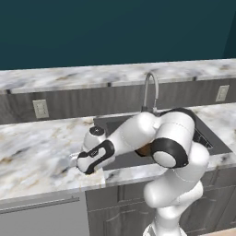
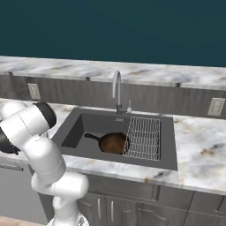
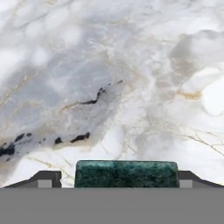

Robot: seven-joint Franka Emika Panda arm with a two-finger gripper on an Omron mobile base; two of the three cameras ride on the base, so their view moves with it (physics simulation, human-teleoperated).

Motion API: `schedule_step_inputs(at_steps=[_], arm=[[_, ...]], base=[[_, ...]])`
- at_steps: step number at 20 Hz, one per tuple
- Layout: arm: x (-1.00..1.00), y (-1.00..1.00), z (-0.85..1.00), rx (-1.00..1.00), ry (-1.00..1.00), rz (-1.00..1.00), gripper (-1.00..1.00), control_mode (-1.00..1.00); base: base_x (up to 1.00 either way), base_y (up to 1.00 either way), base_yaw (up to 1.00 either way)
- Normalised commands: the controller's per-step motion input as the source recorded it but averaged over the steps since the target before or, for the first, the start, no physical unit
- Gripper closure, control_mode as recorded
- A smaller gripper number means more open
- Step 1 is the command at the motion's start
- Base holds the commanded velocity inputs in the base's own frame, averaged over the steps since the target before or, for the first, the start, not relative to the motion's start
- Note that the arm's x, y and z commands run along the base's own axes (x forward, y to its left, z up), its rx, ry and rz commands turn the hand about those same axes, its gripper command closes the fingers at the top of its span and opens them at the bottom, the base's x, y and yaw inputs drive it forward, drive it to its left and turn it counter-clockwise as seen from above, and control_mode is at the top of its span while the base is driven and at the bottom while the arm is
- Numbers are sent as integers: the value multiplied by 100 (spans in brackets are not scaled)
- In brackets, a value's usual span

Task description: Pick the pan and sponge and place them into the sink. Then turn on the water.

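Straddling the small rectangular sponge with its dark green scouring top (image 3: 126, 173), my end effector (image 3: 114, 179) has its fingers spread apart either side of it on the white marble bench (image 3: 109, 78). My round dark-brown cast-iron pan (image 2: 113, 142) lies inside the dark-grey recessed sink (image 2: 165, 152), beside the wire rack (image 2: 143, 137).

No text, label or number seems legible on anything here.

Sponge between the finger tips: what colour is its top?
Dark mottled green on the sponge, clearest in the hand view.
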Motion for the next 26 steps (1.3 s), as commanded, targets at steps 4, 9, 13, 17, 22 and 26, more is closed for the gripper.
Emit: schedule_step_inputs(at_steps=[4,9,13,17,22,26], arm=[[3,5,-3,0,0,0,100,-100],[-8,-9,20,-1,-3,0,100,-100],[-20,-40,47,-2,-8,0,100,-100],[-3,-62,37,0,-5,-1,100,-100],[0,-64,6,0,0,-2,100,-100],[0,-66,0,0,0,-2,100,-100]], base=[[0,0,0],[0,0,0],[0,0,0],[0,0,0],[0,0,0],[0,0,0]])
